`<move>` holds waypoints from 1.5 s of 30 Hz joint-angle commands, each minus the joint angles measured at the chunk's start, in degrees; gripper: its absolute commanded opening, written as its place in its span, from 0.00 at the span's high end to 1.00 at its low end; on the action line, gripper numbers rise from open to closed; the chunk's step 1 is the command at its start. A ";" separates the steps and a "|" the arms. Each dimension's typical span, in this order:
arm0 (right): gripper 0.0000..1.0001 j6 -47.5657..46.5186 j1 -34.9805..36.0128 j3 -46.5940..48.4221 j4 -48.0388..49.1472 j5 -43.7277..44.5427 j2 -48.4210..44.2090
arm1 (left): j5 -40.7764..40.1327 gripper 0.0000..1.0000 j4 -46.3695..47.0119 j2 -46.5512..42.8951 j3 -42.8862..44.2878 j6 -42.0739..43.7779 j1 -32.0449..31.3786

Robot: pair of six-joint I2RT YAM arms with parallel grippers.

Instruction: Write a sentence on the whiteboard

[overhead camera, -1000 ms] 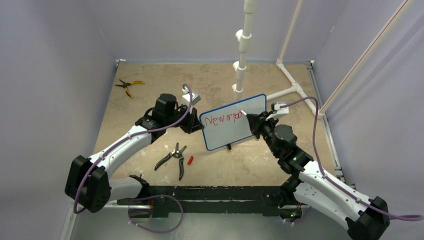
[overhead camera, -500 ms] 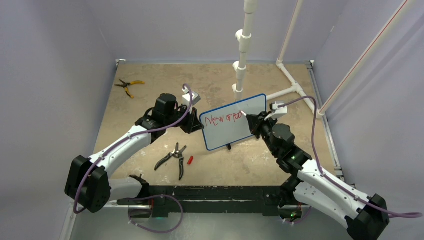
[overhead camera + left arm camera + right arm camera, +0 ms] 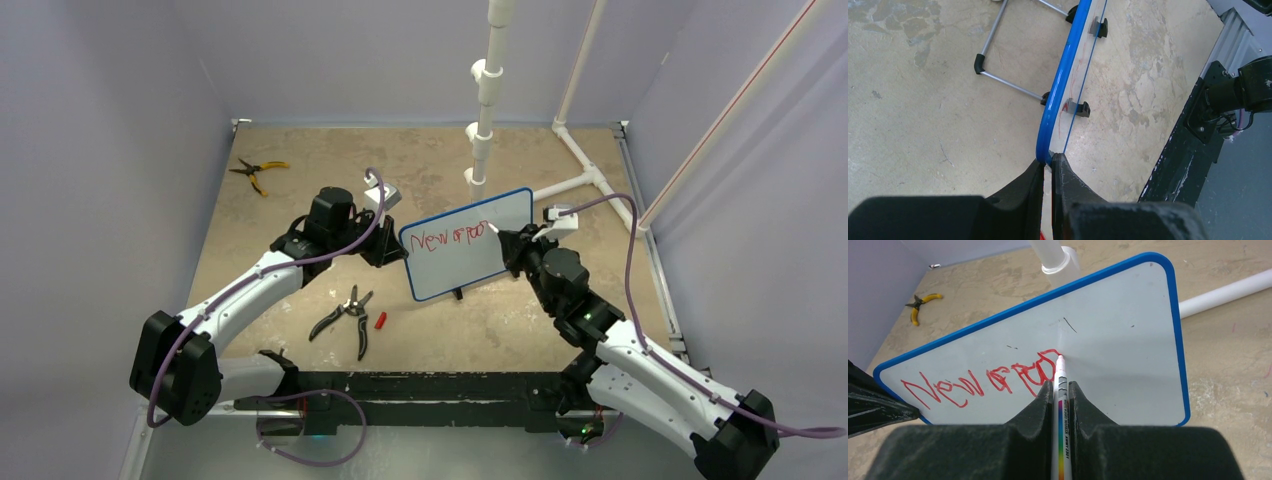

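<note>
The right claw (image 3: 1062, 386) is closed on a slim marker (image 3: 1061, 412), tip on the glossy blue-framed whiteboard (image 3: 1128, 350). The left claw (image 3: 1048, 162) pinches its edge. The red sentence (image 3: 978, 382) looks slightly longer than before.

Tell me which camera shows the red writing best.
The right wrist view: the writing is large, facing the camera, marker tip at its end. The top view shows it small and hard to read. The left wrist view sees the whiteboard edge-on, barely any red.
</note>
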 commanded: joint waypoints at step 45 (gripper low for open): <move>1.00 2.80 -0.33 1.22 2.75 3.27 -0.36 | 0.90 1.00 2.24 -0.51 -0.31 0.05 0.00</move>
